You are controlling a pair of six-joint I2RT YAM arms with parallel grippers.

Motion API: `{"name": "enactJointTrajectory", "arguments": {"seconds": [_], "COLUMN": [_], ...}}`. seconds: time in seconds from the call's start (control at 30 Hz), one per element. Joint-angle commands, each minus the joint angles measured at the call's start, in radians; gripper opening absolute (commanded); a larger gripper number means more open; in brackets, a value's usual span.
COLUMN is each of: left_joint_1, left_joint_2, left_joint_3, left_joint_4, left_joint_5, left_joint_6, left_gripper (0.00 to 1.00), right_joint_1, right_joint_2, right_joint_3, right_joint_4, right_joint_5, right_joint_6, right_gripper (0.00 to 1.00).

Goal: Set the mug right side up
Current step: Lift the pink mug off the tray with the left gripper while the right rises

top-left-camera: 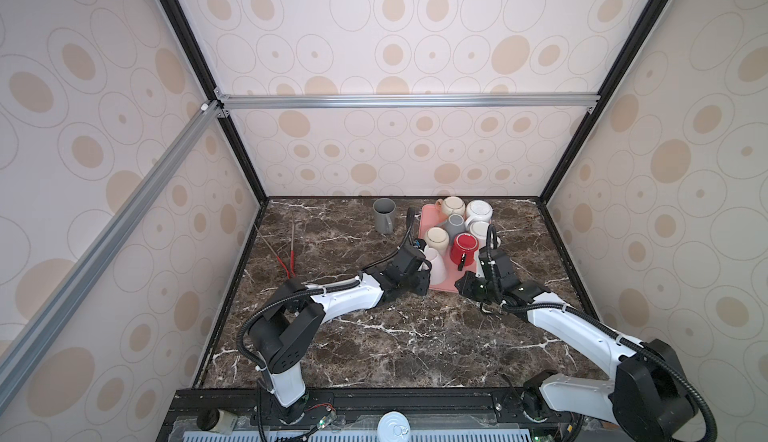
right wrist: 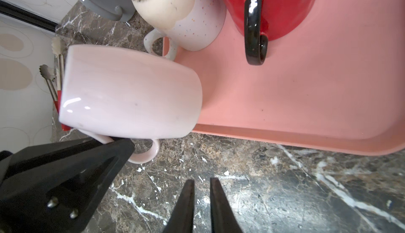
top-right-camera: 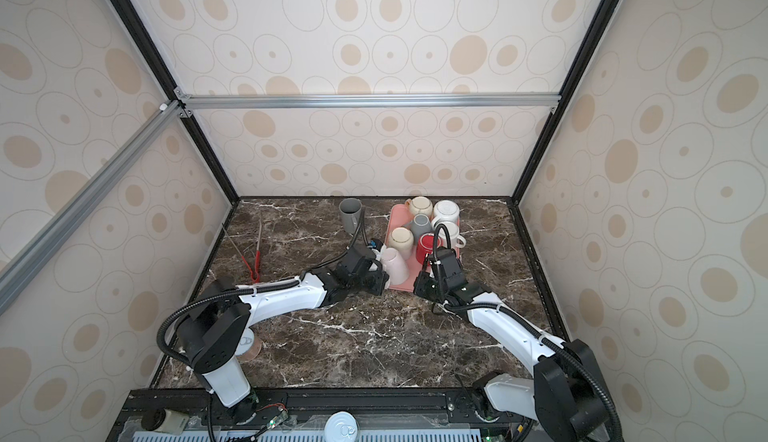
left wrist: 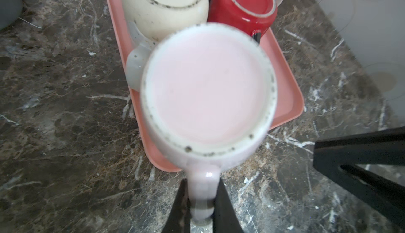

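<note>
One pink mug (left wrist: pixel 208 85), handle (left wrist: pixel 202 175) pinched by left gripper (left wrist: pixel 202 184); right gripper (right wrist: pixel 202 182) slightly open, empty; mug mouth unseen

Dark marble tabletop (top-left-camera: pixel 374 336), lower centre. Right of centre, a pink tray (top-left-camera: pixel 430 219) crowded with mugs. Left gripper (top-left-camera: pixel 426 275) meets a pale pink mug (top-left-camera: pixel 436 269) at the tray's lower left corner; right gripper (top-left-camera: pixel 459 285) lies below a red mug (top-left-camera: pixel 463 246). Further left: upright grey mug (top-left-camera: pixel 384 215), red-handled tongs (top-left-camera: pixel 286 252).
</note>
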State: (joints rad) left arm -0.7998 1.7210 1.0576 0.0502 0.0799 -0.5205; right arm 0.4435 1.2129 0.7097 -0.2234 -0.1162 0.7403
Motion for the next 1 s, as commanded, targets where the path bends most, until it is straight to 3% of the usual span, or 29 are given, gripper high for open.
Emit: {"name": "enactJointTrajectory", "arguments": {"seconds": [0.0, 0.13, 0.3, 0.5, 0.73, 0.97], "left_joint_1": [0.053, 0.108, 0.150, 0.211, 0.265, 0.276], "left_joint_2": [-0.075, -0.134, -0.217, -0.307, -0.348, -0.351], "left_joint_3": [-0.052, -0.149, -0.222, -0.269, -0.307, -0.314], "left_joint_4": [0.217, 0.388, 0.578, 0.777, 1.038, 1.187], "left_joint_5": [0.091, 0.175, 0.261, 0.302, 0.333, 0.366], "left_joint_6": [-0.108, -0.201, -0.234, -0.306, -0.508, -0.609], "left_gripper": [0.00, 0.00, 0.00, 0.00, 0.00, 0.00], "right_joint_1": [-0.002, -0.002, -0.002, 0.000, 0.084, 0.144], "right_joint_2": [-0.032, -0.058, -0.082, -0.108, -0.110, -0.027], "right_joint_3": [-0.008, -0.004, -0.004, -0.012, 0.017, 0.101], "right_joint_4": [0.027, 0.056, 0.137, 0.356, 0.557, 0.677], "right_joint_5": [-0.004, -0.022, -0.086, -0.220, -0.286, -0.343], "right_joint_6": [0.024, 0.038, 0.071, 0.095, 0.050, 0.047], "right_gripper": [0.18, 0.18, 0.21, 0.24, 0.24, 0.39]}}
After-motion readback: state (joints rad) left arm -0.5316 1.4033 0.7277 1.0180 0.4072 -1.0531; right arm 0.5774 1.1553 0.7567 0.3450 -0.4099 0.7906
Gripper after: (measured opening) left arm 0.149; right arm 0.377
